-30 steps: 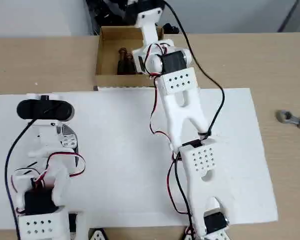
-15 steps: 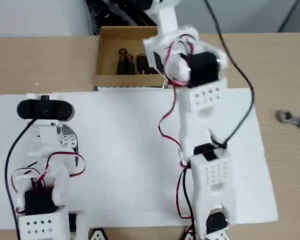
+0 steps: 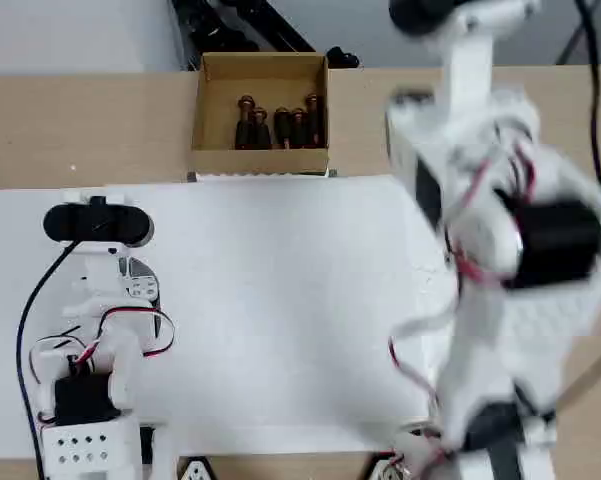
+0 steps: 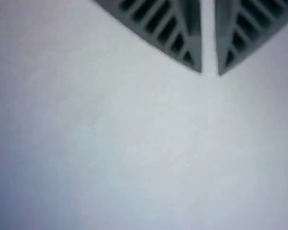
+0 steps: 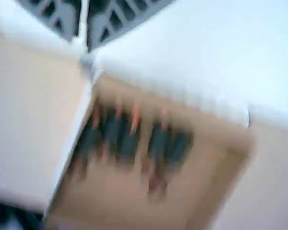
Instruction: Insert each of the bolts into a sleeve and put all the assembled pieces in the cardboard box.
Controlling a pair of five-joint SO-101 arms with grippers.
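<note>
The cardboard box (image 3: 261, 160) stands at the table's far edge, with several assembled bolt-and-sleeve pieces (image 3: 280, 122) lying in a row inside. My right arm (image 3: 510, 250) is raised high over the right side of the table, away from the box. In the right wrist view, my right gripper (image 5: 84, 40) is shut with nothing in it, and the box (image 5: 220, 163) with the dark pieces (image 5: 129, 136) lies well beyond it. My left gripper (image 4: 208, 72) is shut and empty, just above the white sheet (image 4: 134, 153). From above, the left gripper (image 3: 132, 275) sits at the sheet's left side.
A large white paper sheet (image 3: 280, 300) covers the middle of the wooden table (image 3: 80, 120). Dark equipment (image 3: 220, 30) sits behind the table's far edge, beyond the box.
My right arm has drawn back from over the box, risen and swung to the right, uncovering the pieces inside. The left arm has stayed put.
</note>
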